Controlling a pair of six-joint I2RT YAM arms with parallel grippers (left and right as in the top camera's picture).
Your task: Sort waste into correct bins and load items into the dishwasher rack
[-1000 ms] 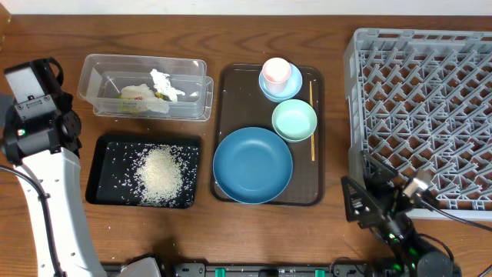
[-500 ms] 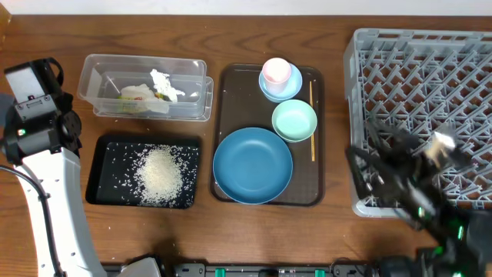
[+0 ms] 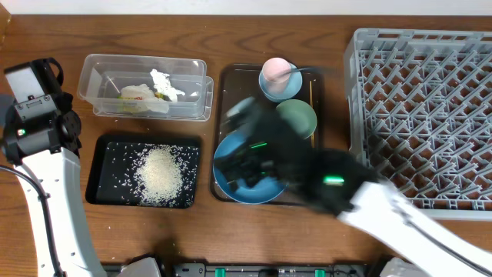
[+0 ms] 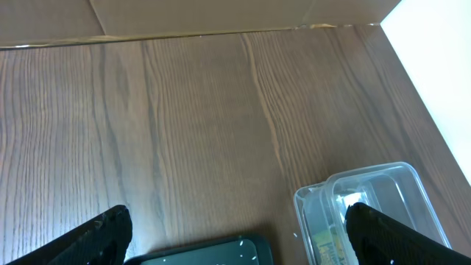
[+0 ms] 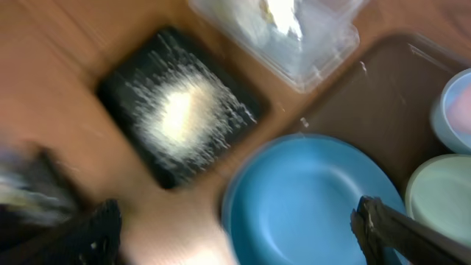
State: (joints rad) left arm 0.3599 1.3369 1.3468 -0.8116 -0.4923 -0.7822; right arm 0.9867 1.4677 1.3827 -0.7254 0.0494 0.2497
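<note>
Right claw, blurred, above blue plate-bowl.
We note its fingers spread wide, gripping nothing; left claw likewise agape over desk.

Surface: brown, wood-grained. Rack: grey lattice. Tub: clear. Tissue: white. Black tray: speckled with white rice. Serving tray: dark brown. Plate: blue. Bowl: mint green. Small bowl: pale blue. Cup: pink.
</note>
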